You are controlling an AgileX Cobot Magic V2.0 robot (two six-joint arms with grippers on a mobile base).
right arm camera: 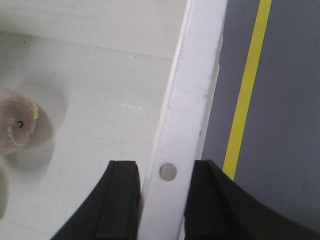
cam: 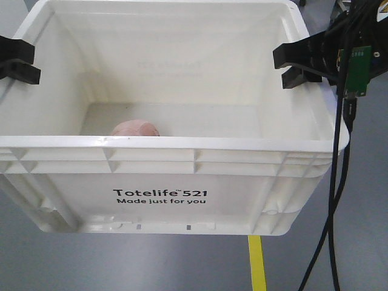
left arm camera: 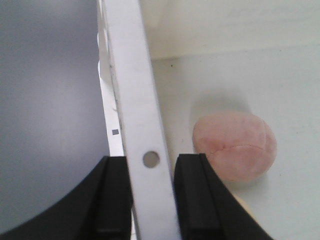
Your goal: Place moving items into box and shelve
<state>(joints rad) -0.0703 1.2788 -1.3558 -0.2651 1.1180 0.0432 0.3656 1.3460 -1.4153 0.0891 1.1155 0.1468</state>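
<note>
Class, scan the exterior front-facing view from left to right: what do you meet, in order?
In order: left gripper on the box rim → pink lump → yellow floor line → right gripper on the rim → green circuit board.

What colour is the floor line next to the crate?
Solid yellow. The line shows best in the right wrist view.

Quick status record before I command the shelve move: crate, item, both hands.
crate: white crate with Totelife 521 print, top open
item: pinkish lump lying on the crate's floor, toward its left side
left hand: left hand shut across the left rim
right hand: right hand shut across the right rim
below: grey floor, yellow line
stage: item is in; crate not yet shelved
</note>
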